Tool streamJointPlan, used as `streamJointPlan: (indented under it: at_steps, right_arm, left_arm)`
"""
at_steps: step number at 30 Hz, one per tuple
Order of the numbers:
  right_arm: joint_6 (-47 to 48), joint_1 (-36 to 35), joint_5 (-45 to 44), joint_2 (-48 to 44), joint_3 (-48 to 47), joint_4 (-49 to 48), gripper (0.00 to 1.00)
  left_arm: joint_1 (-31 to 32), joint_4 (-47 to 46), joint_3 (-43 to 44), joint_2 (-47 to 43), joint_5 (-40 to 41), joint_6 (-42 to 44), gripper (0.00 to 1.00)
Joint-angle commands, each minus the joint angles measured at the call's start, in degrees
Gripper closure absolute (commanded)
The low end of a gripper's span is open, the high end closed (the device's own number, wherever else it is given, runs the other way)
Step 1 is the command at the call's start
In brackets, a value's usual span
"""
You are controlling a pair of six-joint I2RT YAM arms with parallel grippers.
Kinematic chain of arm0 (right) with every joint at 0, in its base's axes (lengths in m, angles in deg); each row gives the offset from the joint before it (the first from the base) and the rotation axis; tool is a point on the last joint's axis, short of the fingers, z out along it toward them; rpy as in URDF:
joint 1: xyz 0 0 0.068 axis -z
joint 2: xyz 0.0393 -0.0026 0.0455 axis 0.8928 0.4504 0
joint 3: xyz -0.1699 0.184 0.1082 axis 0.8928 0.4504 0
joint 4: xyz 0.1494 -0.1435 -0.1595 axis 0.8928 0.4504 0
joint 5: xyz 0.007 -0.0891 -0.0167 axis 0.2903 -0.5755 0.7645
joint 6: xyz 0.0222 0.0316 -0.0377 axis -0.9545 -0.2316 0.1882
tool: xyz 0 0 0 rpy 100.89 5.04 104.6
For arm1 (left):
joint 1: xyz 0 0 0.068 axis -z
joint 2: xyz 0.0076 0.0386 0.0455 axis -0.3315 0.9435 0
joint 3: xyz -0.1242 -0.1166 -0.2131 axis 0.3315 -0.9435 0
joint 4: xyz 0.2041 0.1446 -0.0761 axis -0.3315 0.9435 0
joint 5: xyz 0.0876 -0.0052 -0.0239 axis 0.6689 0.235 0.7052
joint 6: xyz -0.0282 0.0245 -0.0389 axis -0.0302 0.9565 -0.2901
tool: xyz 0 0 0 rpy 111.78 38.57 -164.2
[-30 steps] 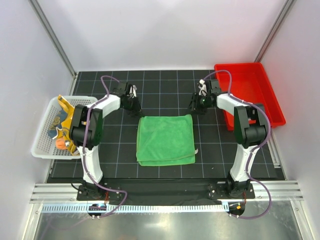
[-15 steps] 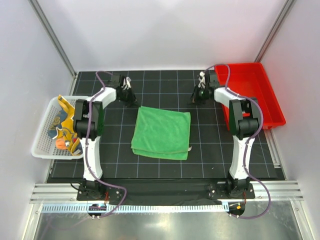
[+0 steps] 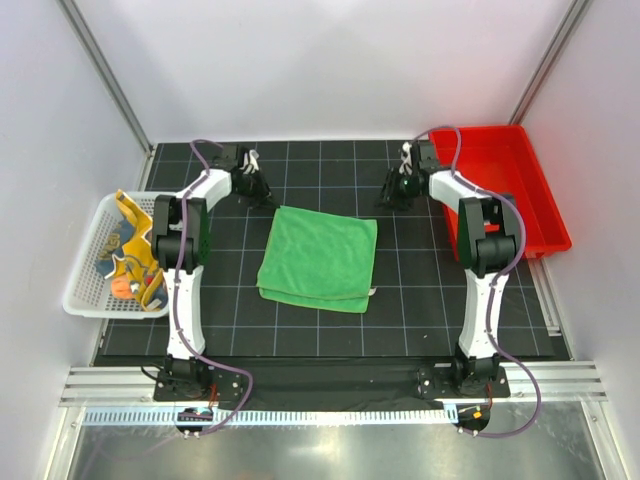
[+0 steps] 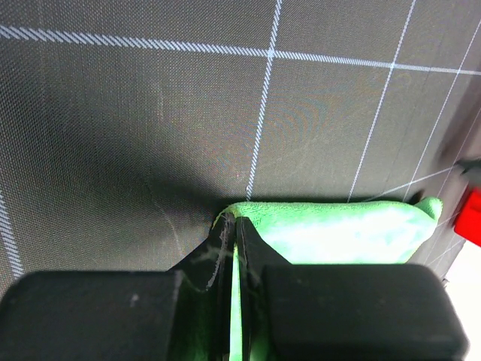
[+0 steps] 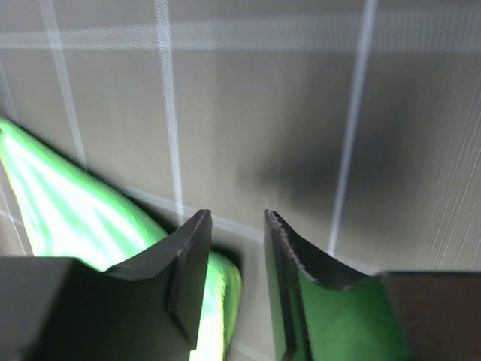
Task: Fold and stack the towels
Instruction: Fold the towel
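Fold-and-stack, first cloth. The green towel [image 3: 318, 258] lies folded in layers on the surface [image 3: 320, 170], its folded edge on the side nearest the arm bases and its far-right corner just short of the right pincer. Compared with a second ago it has slid away from the bases and toward the left arm's side, and has turned slightly askew.

Outward of the left pincer, nearer the bases, the white basket [image 3: 85, 295] holds the yellow-orange towel [image 3: 137, 262], not yet folded.

The left pincer [image 4: 234, 222] is pressed together on a thin edge at the towel's far-left corner, with green cloth showing in the slit between its jaws. The right pincer [image 5: 237, 214] has parted. Bare mat shows in its gap and the towel's far-right corner lies beside it, not within.

Outward of the right pincer stands the red tray [image 3: 495, 170], nothing in it.

Judgement: the drag is ending and release is half done. The skew wants correcting before stacking.
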Motion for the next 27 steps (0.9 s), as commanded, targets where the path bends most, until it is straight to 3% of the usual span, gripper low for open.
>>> streamJointPlan:
  at_steps: [1, 8, 14, 15, 17, 18, 19, 23, 27]
  right_arm:
    - [-2.51, -0.65, -0.20, -6.79, 7.15, -0.78, 0.57]
    - [-5.50, -1.44, 3.75, -7.94, 15.50, -9.82, 0.58]
    - [-5.94, -2.40, 3.23, -10.49, 19.20, -12.13, 0.63]
    - [-5.94, -2.40, 2.97, -10.67, 19.38, -12.13, 0.64]
    - [-5.42, -2.40, 2.09, -10.93, 19.29, -12.30, 0.79]
    - [-4.98, -2.32, 1.30, -10.93, 19.03, -12.39, 0.95]
    - [-4.02, -2.40, 0.77, -10.93, 18.60, -12.65, 0.99]
    - [-1.12, -1.97, -1.61, -8.92, 13.68, -12.57, 0.99]
    - [1.44, -1.61, -0.82, -4.52, 2.97, -10.55, 0.99]
  left_arm:
    - [-0.43, 0.55, 1.75, 0.35, -1.65, 0.79, 0.94]
    - [-0.35, 0.55, 1.67, 0.00, -1.30, 0.53, 0.94]
    - [-0.43, 0.64, 0.61, -0.43, -0.59, 0.71, 0.94]
    - [-0.35, 0.64, 0.52, -0.44, -0.59, 0.71, 0.94]
    - [-0.43, 0.73, 0.17, -0.70, -0.16, 0.71, 0.94]
    - [-0.43, 0.73, -0.09, -0.87, -0.07, 0.53, 0.94]
    - [-0.43, 0.56, -0.35, -1.05, 0.02, 0.27, 0.94]
    - [-0.26, -1.55, -2.64, -2.37, 0.11, -4.02, 0.96]
    - [-0.08, -3.49, -2.73, -2.37, 1.60, -6.59, 0.96]
